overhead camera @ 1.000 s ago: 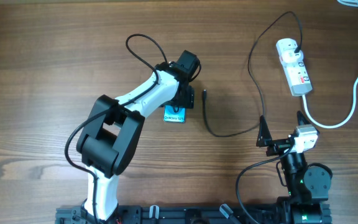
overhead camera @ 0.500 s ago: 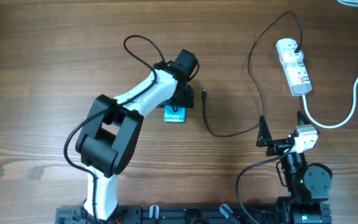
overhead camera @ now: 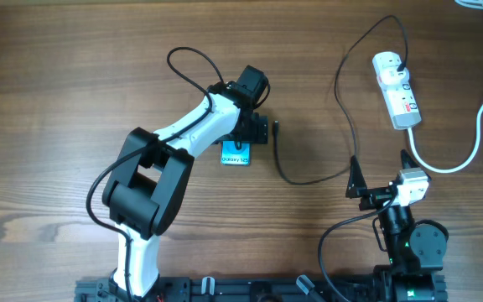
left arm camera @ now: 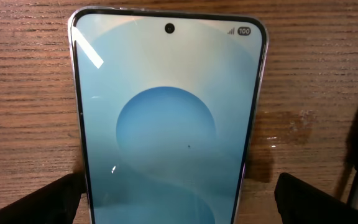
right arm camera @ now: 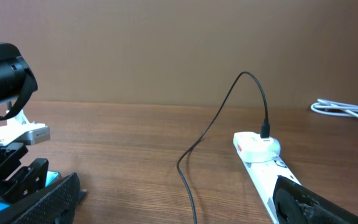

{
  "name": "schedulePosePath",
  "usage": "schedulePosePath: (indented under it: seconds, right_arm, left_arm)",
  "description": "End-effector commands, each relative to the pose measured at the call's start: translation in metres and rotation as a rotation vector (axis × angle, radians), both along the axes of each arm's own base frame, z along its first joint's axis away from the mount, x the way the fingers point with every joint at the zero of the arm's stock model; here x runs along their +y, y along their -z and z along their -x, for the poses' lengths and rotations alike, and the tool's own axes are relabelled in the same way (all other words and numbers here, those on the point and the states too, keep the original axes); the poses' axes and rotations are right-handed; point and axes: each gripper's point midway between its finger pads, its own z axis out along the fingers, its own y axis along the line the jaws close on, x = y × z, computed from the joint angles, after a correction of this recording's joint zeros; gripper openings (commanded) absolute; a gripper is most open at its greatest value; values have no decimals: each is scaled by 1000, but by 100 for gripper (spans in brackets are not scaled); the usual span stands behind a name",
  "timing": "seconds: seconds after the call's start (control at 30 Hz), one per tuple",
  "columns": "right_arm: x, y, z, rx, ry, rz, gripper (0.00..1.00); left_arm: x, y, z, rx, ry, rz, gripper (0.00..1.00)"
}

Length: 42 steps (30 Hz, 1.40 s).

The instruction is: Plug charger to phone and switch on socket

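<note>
Beneath the left gripper point(left arm camera: 188, 202): one phone point(overhead camera: 235, 154), mostly hidden from overhead, its lower end cut off in the wrist view.
Left jaws stand wide astride it, gripping nothing. Right gripper point(overhead camera: 381, 172) also wide and empty, near the one socket point(overhead camera: 397, 91). One charger point(overhead camera: 337, 84) leaves the socket; its tip lies just beside the phone, unplugged. Switch positions unreadable.

The left gripper point(overhead camera: 243, 137) hides most of the small cyan-screened phone point(overhead camera: 236, 155) from overhead, only the white-strip end shows. Switch positions on the long white power strip point(overhead camera: 397, 88) are too tiny to tell.
</note>
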Motion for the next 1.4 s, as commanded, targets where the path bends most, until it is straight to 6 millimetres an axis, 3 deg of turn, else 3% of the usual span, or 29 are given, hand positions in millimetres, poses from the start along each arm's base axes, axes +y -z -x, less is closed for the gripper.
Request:
schedulePosePath:
  seconds: [0.0, 0.4, 0.53, 0.7, 0.9, 1.17, 1.37]
  right_arm:
    - [-4, -1, 0, -7, 21, 12, 100]
    - [-4, -1, 0, -7, 21, 12, 100]
    - [-4, -1, 0, -7, 21, 11, 100]
    - [-4, -1, 0, -7, 21, 12, 100]
    - [-4, -1, 0, -7, 21, 12, 100]
    - [-4, -1, 0, -7, 21, 12, 100]
    - [-4, -1, 0, -7, 21, 12, 100]
  left_arm:
    - [15, 25, 5, 42, 42, -57, 100]
    - [14, 25, 6, 37, 52, -62, 98]
    - [25, 24, 7, 32, -8, -117, 96]
    - [16, 24, 12, 35, -31, -109, 97]
    - [12, 24, 15, 33, -9, -114, 90]
    - [12, 24, 15, 33, -9, -114, 72]
    - [12, 22, 13, 28, -12, -110, 78]
